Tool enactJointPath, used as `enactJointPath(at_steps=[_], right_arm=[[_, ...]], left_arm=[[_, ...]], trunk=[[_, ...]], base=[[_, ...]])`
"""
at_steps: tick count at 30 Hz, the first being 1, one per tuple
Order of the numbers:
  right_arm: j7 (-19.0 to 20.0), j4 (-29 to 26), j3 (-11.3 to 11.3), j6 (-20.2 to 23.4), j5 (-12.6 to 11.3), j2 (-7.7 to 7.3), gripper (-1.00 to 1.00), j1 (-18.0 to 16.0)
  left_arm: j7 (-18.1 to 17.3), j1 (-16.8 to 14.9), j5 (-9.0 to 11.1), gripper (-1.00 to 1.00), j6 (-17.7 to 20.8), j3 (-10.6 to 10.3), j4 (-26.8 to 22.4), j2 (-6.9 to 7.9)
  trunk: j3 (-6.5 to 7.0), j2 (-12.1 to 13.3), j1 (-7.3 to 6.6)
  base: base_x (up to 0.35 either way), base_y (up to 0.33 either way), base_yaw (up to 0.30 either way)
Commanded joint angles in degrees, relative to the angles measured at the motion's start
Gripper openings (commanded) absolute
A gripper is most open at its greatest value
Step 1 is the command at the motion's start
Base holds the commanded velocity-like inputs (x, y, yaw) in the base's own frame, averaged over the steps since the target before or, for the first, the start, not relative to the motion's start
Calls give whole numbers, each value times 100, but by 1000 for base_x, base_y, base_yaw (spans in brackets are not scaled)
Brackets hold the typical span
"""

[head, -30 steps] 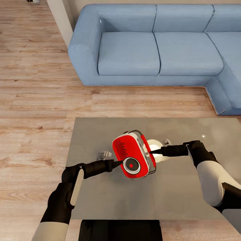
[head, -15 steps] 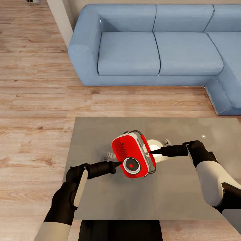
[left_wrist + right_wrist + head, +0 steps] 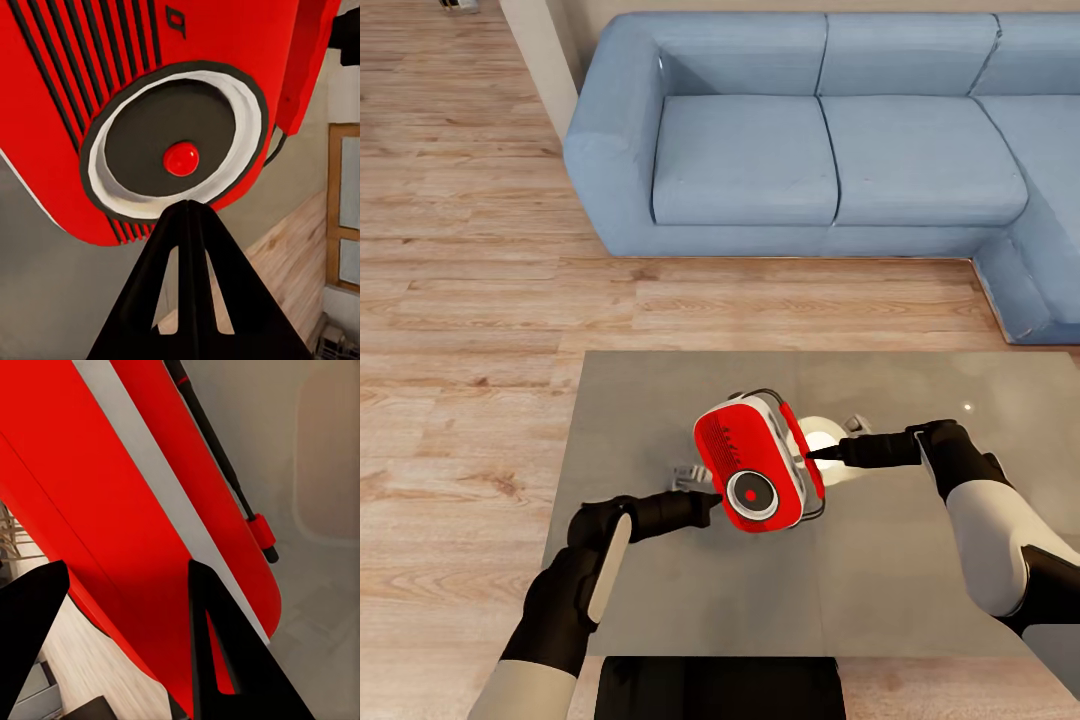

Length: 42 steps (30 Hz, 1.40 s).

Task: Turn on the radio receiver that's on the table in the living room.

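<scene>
- Gripping the small red rounded radio receiver point(image 3: 758, 462) by its side edge, my right hand point(image 3: 822, 452) holds it tilted above the glossy grey-brown coffee table point(image 3: 640, 420).
- My left hand point(image 3: 712, 497), fingers pinched together, points at the round dial point(image 3: 172, 146); switching on is, I judge, not yet done.

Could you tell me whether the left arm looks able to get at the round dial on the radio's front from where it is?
Probably yes: the left gripper, fingers together, points at the dial of the radio receiver with nothing between.
</scene>
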Motion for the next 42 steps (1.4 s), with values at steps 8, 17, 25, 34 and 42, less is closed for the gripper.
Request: enactJointPath(at_steps=[8,17,25,34,42], right_arm=[[14,25,-7,-48,-23,5,-100,0],[14,37,-7,-133,-24,17,-100,0],[14,37,-7,-134,-24,10,-100,0],[23,37,1,-142,-24,18,-100,0],[23,37,2,-142,-31,24,-100,2]], left_arm=[[8,-258,288,-100,-31,-5,296,0],[297,-521,559,-100,-269,-6,608,0],[374,-536,590,-100,-560,-8,1066,0],[375,-557,655,-100,-857,-22,1509,0],[374,-684,991,-100,-1047,-338,1884,0]], trunk=[[0,0,0],[0,0,0],[0,0,0],[0,0,0],[0,0,0]], base=[[0,0,0],[0,0,0],[0,0,0],[0,0,0],[0,0,0]])
